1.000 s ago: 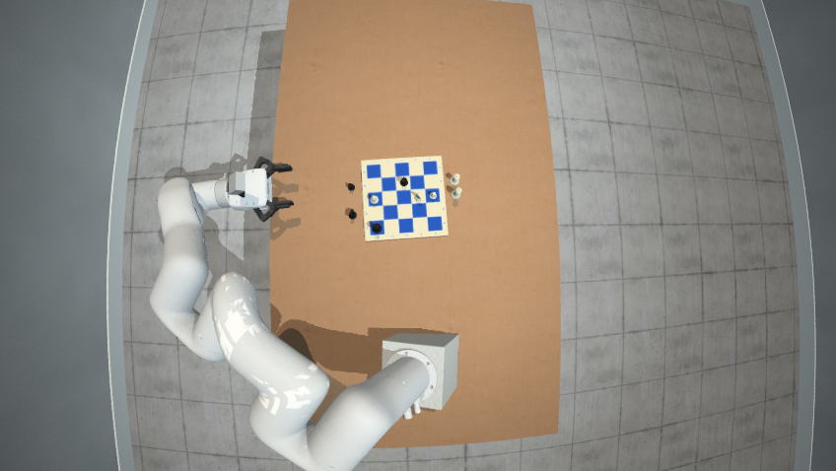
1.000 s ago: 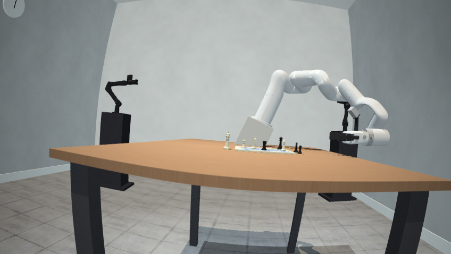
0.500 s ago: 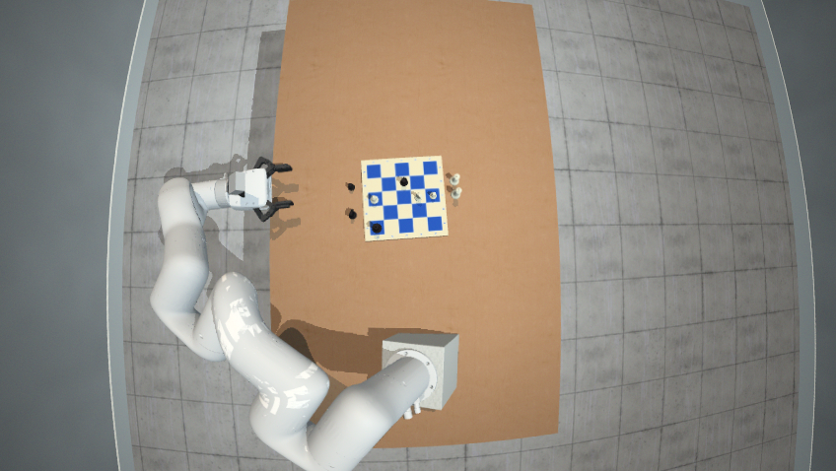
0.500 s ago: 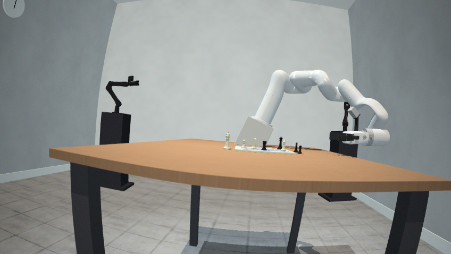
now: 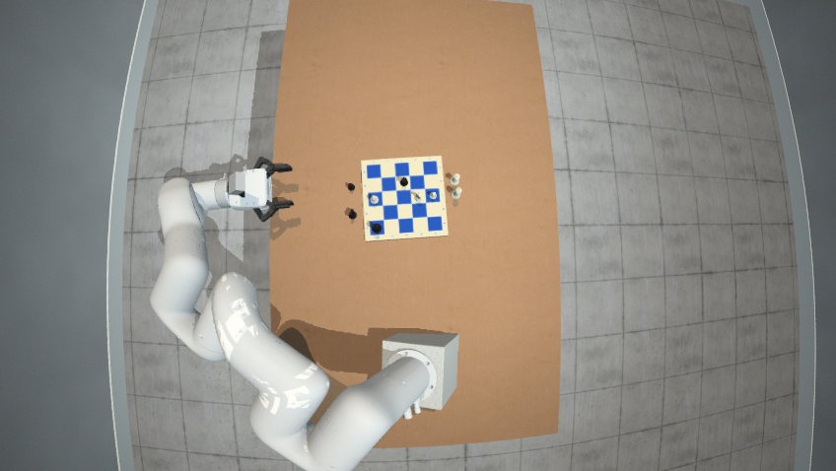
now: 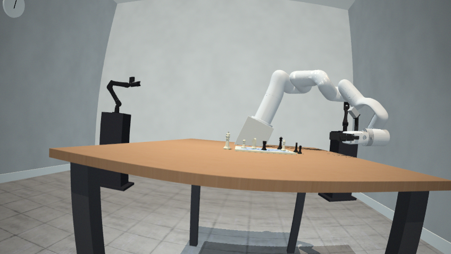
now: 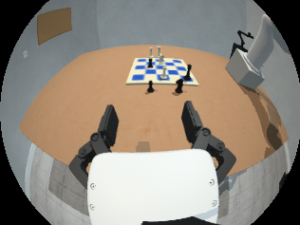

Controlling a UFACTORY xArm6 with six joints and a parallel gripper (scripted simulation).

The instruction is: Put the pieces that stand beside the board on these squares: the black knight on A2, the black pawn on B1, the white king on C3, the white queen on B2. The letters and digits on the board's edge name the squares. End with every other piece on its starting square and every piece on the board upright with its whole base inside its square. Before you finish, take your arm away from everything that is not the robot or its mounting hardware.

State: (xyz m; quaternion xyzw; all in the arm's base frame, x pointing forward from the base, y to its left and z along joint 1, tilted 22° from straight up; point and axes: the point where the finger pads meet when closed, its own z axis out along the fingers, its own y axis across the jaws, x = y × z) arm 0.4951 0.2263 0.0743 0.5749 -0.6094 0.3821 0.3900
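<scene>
black knight (image 5: 352,214) (image 6: 296,147) (image 7: 179,86), black pawn (image 5: 351,186) (image 6: 300,150) (image 7: 150,86), two white pieces (image 5: 455,179) (image 6: 227,143) (image 7: 151,52), all upright beside board (image 5: 390,237) (image 6: 265,152) (image 7: 161,84)

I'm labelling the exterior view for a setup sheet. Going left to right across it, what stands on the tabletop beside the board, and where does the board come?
The two overlapping white pieces, the chessboard, the two black pieces.
</scene>
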